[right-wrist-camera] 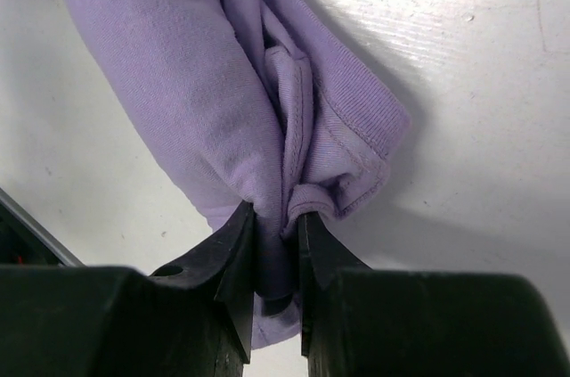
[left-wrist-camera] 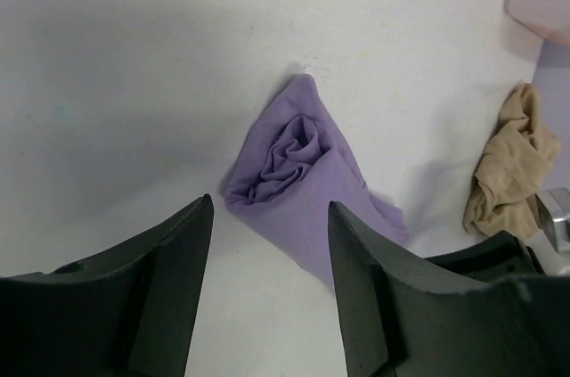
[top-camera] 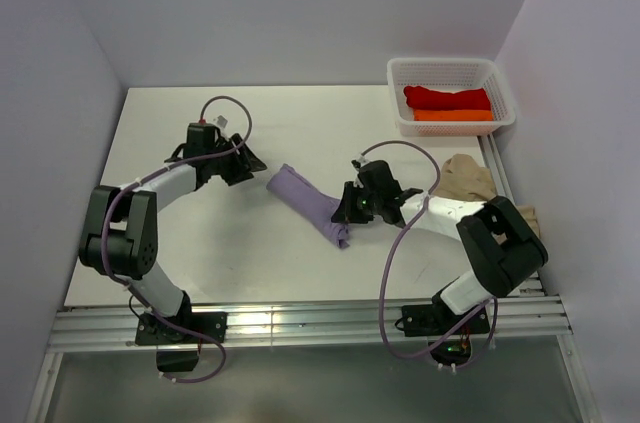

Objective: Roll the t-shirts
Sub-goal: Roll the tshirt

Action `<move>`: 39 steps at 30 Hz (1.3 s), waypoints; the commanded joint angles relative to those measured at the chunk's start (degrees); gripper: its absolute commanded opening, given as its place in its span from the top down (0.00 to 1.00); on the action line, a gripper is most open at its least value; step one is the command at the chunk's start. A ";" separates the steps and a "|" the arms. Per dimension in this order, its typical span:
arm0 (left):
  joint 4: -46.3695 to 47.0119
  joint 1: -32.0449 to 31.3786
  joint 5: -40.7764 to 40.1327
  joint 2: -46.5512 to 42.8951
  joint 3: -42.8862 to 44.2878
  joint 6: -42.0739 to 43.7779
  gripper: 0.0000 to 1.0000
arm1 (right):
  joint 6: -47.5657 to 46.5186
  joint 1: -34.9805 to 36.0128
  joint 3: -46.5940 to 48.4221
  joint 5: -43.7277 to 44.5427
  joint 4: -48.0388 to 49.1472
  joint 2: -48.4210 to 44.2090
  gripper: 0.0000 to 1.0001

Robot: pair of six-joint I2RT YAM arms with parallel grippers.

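Right pincer [right-wrist-camera: 278, 217] pinching the near end of the soft, rolled-up lavender t-shirt [right-wrist-camera: 196, 83]. Both fingers are pressed onto a bunched fold at the hem, with the cloth squeezed thin between them. The ribbed hem edge bulges out to one side of the grip.

Top view: the roll lies flat on the white table [top-camera: 200, 123], about mid-table. It runs diagonally from the pinched near-right end up and left toward the other arm. It's sausage-shaped and fairly even, a bit ragged at the held end.

Left pincer [left-wrist-camera: 269, 212] is spread, with no cloth between the fingers. It sits just beside the roll's far-left end and points at it. It doesn't touch the table. The left wrist view looks at that end face: spiral of layers visible, outer layer lying loose down one side.

Further right, behind the right arm: soft beige-tan t-shirt [top-camera: 468, 178], a crumpled heap on the table, not rolled. It is partly hidden by the arm and well apart from the lavender roll.

Far right corner: white plastic mesh basket [top-camera: 450, 63] holding two rolled shirts side by side and touching. The orange t-shirt [top-camera: 452, 115] is on the near side, the red t-shirt [top-camera: 447, 97] behind it.
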 commanded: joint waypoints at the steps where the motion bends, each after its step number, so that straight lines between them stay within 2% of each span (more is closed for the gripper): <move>1: 4.56 1.81 10.46 0.73 -0.02 3.63 0.40 | -4.83 -1.45 1.48 3.07 -6.79 1.83 1.00; 5: 11.06 2.08 14.16 0.91 -2.57 4.25 0.39 | -5.45 -2.76 1.40 0.86 -6.35 2.45 1.00; 9: 14.69 2.08 16.88 3.36 -3.28 4.43 0.27 | -5.53 -2.94 2.63 0.69 -7.84 4.20 1.00; 12: 14.08 2.08 16.72 5.65 -2.84 4.60 0.24 | -5.80 -3.38 2.89 -0.10 -7.84 4.64 1.00; 17: 11.80 2.17 15.13 10.04 -0.83 5.66 0.23 | -5.97 -3.65 2.98 -0.98 -7.49 4.65 1.00; 24: 8.46 1.99 16.19 16.64 2.60 6.27 0.26 | -5.97 -4.35 3.07 -1.68 -7.41 4.64 1.00; 30: 4.15 1.20 13.47 19.98 4.62 7.06 0.28 | -5.97 -4.70 3.33 -1.86 -7.76 4.47 1.00; 35: 0.46 0.33 11.19 21.47 4.89 7.85 0.36 | -6.06 -5.05 3.33 -2.03 -7.84 4.38 1.00; 39: 1.07 -0.38 11.79 21.65 3.84 7.68 0.40 | -6.06 -5.32 3.33 -2.30 -7.58 4.29 1.00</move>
